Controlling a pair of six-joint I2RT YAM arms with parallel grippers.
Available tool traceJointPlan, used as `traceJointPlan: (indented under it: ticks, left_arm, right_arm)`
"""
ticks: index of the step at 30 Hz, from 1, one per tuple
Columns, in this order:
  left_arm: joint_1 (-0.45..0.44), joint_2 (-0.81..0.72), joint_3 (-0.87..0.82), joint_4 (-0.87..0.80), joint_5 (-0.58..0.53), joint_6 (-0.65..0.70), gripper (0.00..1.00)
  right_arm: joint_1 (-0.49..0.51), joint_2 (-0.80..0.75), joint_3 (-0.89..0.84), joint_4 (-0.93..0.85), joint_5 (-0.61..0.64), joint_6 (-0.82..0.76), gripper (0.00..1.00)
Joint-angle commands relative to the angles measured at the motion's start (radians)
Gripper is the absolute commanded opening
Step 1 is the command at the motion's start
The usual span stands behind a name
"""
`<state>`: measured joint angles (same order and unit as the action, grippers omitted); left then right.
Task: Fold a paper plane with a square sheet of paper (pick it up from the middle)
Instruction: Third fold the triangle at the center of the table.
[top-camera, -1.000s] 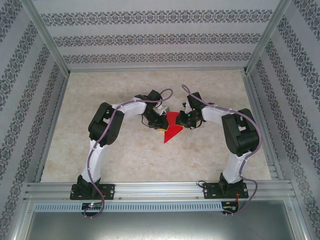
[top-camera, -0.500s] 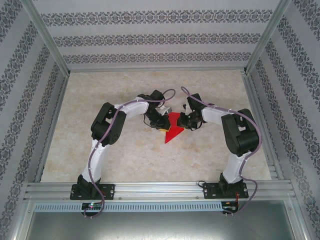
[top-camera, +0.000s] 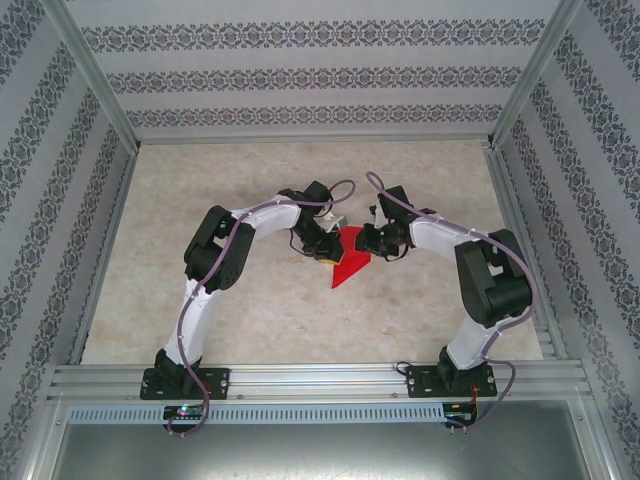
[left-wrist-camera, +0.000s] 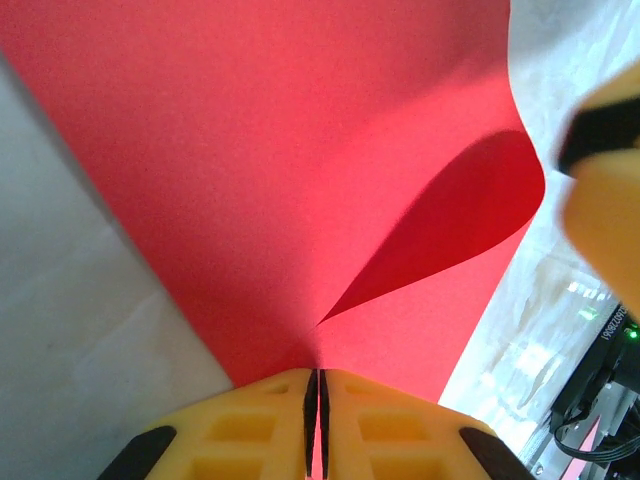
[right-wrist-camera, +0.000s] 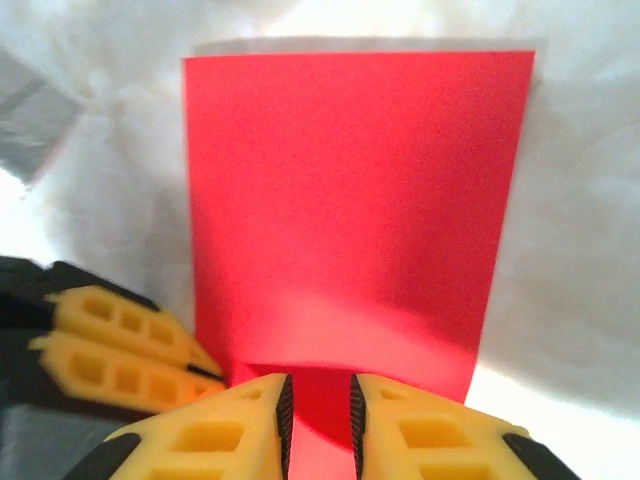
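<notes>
Here we see a beige marbled tabletop (top-camera: 200, 180) enclosed by walls (top-camera: 320, 80) papered in grey ornamental bands, with a silver aluminium frame (top-camera: 320, 378) along the near edge. We count two white-and-black arms, two yellow-fingered grippers and one sheet. The thin, bright red square sheet of paper (top-camera: 350, 262), narrowing to a point toward the arm bases, sits at mid-table between the grippers. The left gripper (left-wrist-camera: 317, 378) is clenched on one edge, the paper bulging beside it. The right gripper (right-wrist-camera: 318, 385) has its fingers slightly parted at the opposite edge; we cannot tell whether they touch it.
</notes>
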<state>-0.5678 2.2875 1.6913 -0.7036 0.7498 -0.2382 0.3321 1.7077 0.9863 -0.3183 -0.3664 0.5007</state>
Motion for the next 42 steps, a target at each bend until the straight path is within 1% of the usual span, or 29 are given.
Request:
traceJointPlan:
  ticks: [1, 4, 11, 18, 32, 38, 42]
  left_arm:
    - [-0.017, 0.046, 0.005, -0.065, -0.059, 0.033, 0.15]
    - [-0.017, 0.050, 0.009, -0.065, -0.058, 0.034, 0.14]
    - [-0.017, 0.046, -0.002, -0.059, -0.059, 0.033, 0.15]
    - [-0.016, 0.041, -0.013, -0.054, -0.069, 0.032, 0.14]
    - [-0.016, 0.048, -0.013, -0.062, -0.089, 0.036, 0.14]
    - [-0.017, 0.045, -0.012, -0.075, -0.120, 0.045, 0.15]
    - [-0.018, 0.039, -0.022, -0.077, -0.174, 0.053, 0.14]
  right_arm:
    - [0.017, -0.067, -0.037, 0.000, 0.010, 0.032, 0.23]
    - [0.032, -0.058, -0.046, 0.014, -0.045, 0.059, 0.19]
    - [0.048, 0.004, -0.071, 0.077, -0.070, 0.102, 0.14]
    - [0.045, 0.048, -0.089, 0.073, -0.035, 0.089, 0.13]
    - [0.042, 0.062, -0.131, 0.053, 0.014, 0.089, 0.13]
    - [0.036, 0.043, -0.147, 0.033, 0.051, 0.086, 0.13]
    - [0.033, 0.031, -0.167, 0.030, 0.070, 0.094, 0.13]
